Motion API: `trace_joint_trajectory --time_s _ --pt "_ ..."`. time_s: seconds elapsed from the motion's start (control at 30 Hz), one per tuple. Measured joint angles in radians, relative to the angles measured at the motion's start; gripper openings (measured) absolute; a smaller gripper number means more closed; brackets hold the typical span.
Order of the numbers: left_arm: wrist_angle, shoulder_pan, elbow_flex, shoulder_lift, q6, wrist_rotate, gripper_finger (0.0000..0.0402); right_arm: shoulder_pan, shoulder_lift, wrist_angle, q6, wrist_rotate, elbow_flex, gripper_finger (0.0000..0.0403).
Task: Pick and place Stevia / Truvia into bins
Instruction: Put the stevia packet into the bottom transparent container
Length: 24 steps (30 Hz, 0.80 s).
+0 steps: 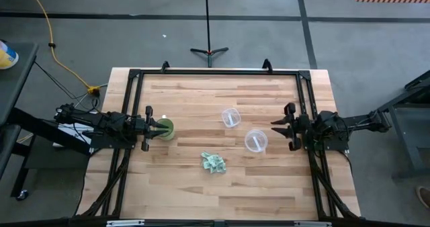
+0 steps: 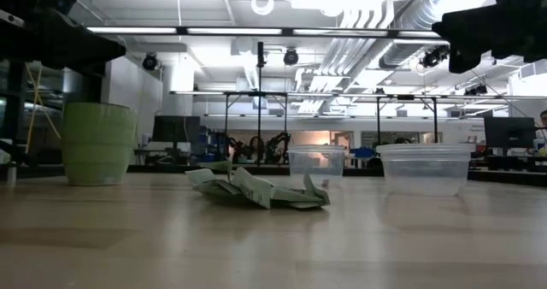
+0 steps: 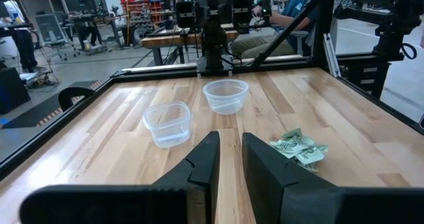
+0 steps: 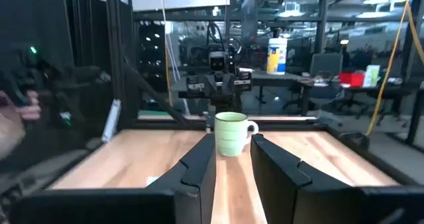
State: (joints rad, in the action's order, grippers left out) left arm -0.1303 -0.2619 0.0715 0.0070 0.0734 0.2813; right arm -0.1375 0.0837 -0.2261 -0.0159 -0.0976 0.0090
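Note:
Several pale green and white Stevia packets (image 1: pixel 213 162) lie in a crinkled heap on the wooden table, toward its near edge; they also show in the low view (image 2: pixel 256 189) and the left wrist view (image 3: pixel 298 146). Two clear cups stand upright near the middle: one (image 1: pixel 230 117) farther, one (image 1: pixel 256 140) nearer and to the right. My left gripper (image 1: pixel 154 127) hovers open at the table's left, above a green cup. My right gripper (image 1: pixel 275 127) hovers open at the table's right, just right of the nearer clear cup. Neither touches anything.
A solid green cup (image 1: pixel 165 129) with a handle stands at the left, under my left gripper's fingertips, and shows in the right wrist view (image 4: pixel 232 133). A black frame (image 1: pixel 215 71) runs along the table's far and side edges. Bare wood surrounds the packets.

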Motion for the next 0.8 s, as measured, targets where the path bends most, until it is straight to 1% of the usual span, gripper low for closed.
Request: trace_joint_trajectory --time_s 0.13,0.27,0.3,0.37,0.43,0.5,0.6,0.7,0.8 --pt "-0.002 0.0 0.0 0.0 0.0 0.0 0.0099 0.0 0.0 -0.002 -0.057 0.0 0.0 0.0087" --pt "-0.003 0.0 0.0 0.0 0.0 0.0 0.0099 0.0 0.0 -0.004 -0.165 -0.004 0.0 0.0087" --pt "-0.001 0.0 0.0 0.0 0.0 0.0 0.0099 0.0 0.001 -0.008 -0.179 -0.019 0.0 0.0087" --pt "0.007 0.0 0.0 0.0 -0.001 0.0 0.0099 0.002 0.004 -0.029 -0.191 -0.084 0.0 0.0089" --pt "0.008 0.0 0.0 0.0 -0.008 0.0 0.0099 0.003 0.025 -0.083 -0.19 -0.126 0.0 0.0094" --pt "0.007 0.0 0.0 0.0 -0.026 0.0 0.0099 0.002 0.066 -0.157 -0.179 -0.122 0.0 0.0105" --pt "0.003 0.0 0.0 0.0 -0.056 0.0 0.0099 0.002 0.16 -0.3 -0.128 -0.073 0.002 0.0131" --pt "0.007 0.0 0.0 0.0 -0.055 0.0 0.0099 0.002 0.288 -0.352 -0.101 -0.027 0.044 0.0162" --pt "0.016 0.0 0.0 0.0 -0.055 0.0 0.0099 -0.006 0.438 -0.355 -0.099 -0.006 0.126 0.0191"
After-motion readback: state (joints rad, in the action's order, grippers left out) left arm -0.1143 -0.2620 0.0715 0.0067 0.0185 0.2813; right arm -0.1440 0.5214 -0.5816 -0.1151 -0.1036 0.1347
